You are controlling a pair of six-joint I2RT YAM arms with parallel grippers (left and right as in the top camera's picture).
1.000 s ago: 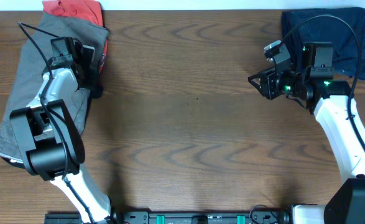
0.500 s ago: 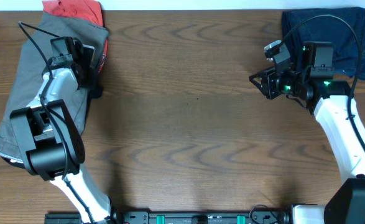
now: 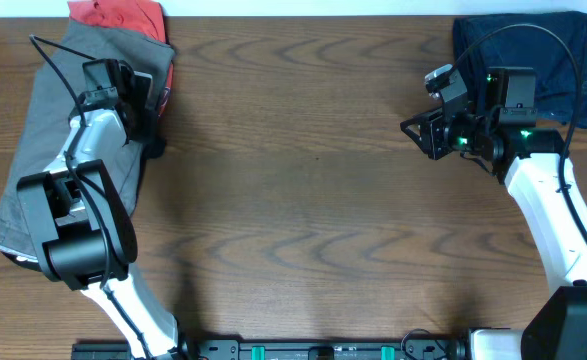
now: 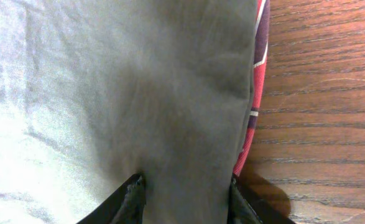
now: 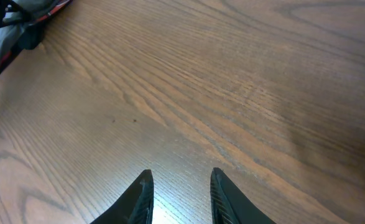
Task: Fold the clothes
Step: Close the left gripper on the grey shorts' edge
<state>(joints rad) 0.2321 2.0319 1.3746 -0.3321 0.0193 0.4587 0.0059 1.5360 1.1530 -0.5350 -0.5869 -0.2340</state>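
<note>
Shorts: the crumpled grey-olive cotton shorts (image 3: 35, 130) sprawl at 9 o'clock on the brown wooden tabletop (image 3: 303, 180), and no fold has been made yet.
Left arm: the left end effector (image 4: 185, 198) is down on the shorts' 3 o'clock edge with a ridge of grey cloth between its fingers. The wrist view shows the tips at its bottom edge, but I cannot tell whether it is clenched on that ridge or only straddling it.
Right arm: the right end effector (image 5: 180, 177) hangs released at 2 o'clock, fingers parted over bare wood and nothing in them.
Other clothes: the red-orange T-shirt (image 3: 118, 14) pokes out from under the shorts at 11 o'clock, and a red strip shows just beside the left fingers. The dark navy garment (image 3: 543, 50) lies at 1 o'clock, behind the right arm.
Risk, double pick: the red edge lies right under the pinch, so a deep bite could lift the T-shirt along with the shorts.
Risk, bunching: the right arm is well apart, so a one-handed pull would likely drag the shorts into a heap rather than fold them.
Risk, slip: a shallow pinch on one loose ridge may let the cloth slide out mid-lift.
Risk, snag: the black cable (image 3: 51, 52) loops over the shorts and could catch the fabric on a sweep.
</note>
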